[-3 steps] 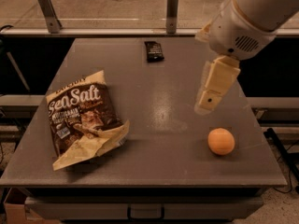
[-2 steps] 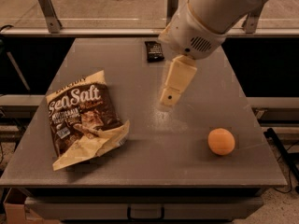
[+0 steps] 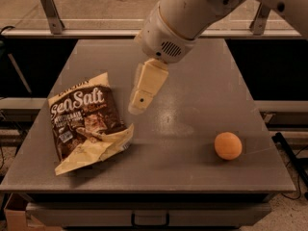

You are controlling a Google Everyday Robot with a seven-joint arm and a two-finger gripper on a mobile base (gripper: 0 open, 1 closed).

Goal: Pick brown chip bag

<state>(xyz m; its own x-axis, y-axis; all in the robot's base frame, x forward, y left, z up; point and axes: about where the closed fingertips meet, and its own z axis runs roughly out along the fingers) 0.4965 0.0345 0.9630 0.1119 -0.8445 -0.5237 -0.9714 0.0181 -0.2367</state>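
Though apart, brown chip bag [image 3: 84, 121] just beside pincer [image 3: 137, 106]

Dim, warm overhead light puts soft glare on the table [image 3: 207, 100] and the brown chip bag [image 3: 84, 121]. The gripper [image 3: 137, 106], hanging just beside the bag, is dimly lit.

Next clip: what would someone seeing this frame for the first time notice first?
The big white arm reaches in from the top right, its cream gripper hanging above the middle of the grey table, just right of the brown chip bag. The bag lies at the table's left, dark and glossy with white "Sea Salt" lettering. A lone orange ball sits near the front right.
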